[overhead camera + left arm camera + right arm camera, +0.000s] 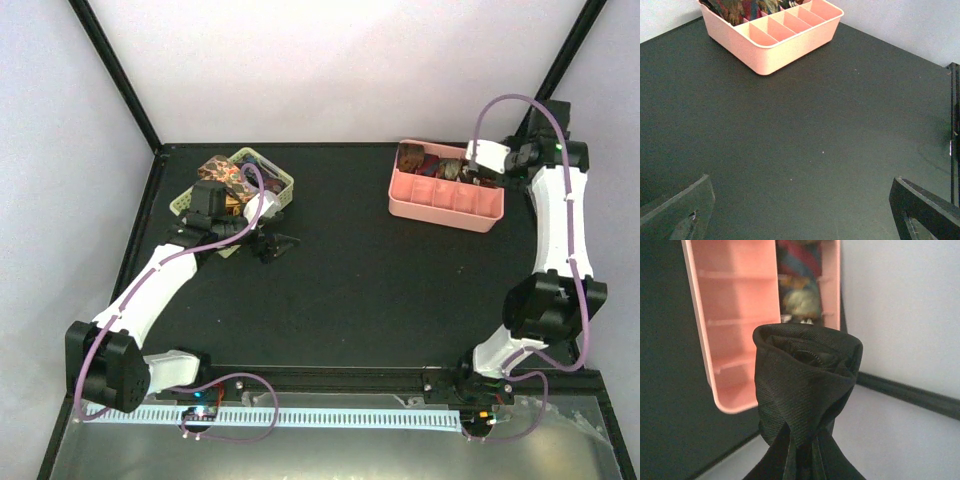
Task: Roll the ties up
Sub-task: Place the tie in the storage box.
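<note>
Ties (228,175) with bright patterns are piled in a green basket (284,192) at the upper left of the top view. The basket is set on a black table (360,290). A pink tray (445,208) with small rooms is placed at the upper right of the table, well apart from the basket. More rolled ties (422,160) are packed into the rooms at the upper left end of the tray.

The left gripper (277,246) is held just beside the basket, on its lower right side. Its fingers (682,210) are spread wide apart, and nothing is held between them. In the left wrist view, only the table is seen between them, and the pink tray is seen at the top.

The right gripper (466,172) is held over the upper right part of the tray. It is closed tight on a black tie (807,375). In the right wrist view, this tie is seen in the middle as a rolled coil, with its round end turned to the camera. The pink tray is seen behind it, at the upper left of that view.
</note>
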### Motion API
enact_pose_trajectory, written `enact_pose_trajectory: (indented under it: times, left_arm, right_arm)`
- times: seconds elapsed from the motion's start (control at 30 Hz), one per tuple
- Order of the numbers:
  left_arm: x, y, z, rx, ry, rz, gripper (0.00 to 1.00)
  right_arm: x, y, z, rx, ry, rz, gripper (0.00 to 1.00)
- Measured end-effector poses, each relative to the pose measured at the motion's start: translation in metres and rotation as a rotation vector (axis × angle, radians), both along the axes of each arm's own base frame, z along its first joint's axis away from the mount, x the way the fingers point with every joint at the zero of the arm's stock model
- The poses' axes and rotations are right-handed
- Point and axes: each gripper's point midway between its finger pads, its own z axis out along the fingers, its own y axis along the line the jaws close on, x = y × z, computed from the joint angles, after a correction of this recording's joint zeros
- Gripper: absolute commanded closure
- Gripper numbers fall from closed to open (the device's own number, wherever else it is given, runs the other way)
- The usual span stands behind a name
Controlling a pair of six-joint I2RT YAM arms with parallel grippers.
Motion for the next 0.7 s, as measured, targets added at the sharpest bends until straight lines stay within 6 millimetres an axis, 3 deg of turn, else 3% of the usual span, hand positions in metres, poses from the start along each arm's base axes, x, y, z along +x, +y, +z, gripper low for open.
enact_pose_trajectory:
  times: [0.13,0.23,0.4,0.7]
  left_arm:
    - [0.001,0.001,0.000,-0.003,0.007,0.007,0.01]
    - [0.001,0.001,-0.001,-0.005,0.012,0.009,0.01]
    - [0.002,0.001,-0.004,-0.006,0.027,0.008,0.01]
    - [0.004,0.003,-0.005,-0.005,0.030,0.016,0.01]
  right_arm:
    - [0.002,-0.037,-0.028,-0.074,0.049,0.008,0.98]
    - [0.004,-0.053,-0.054,-0.129,0.094,0.031,0.98]
    - [0.009,-0.059,-0.090,-0.175,0.134,0.084,0.98]
    - [0.035,-0.074,-0.132,-0.229,0.166,0.107,0.98]
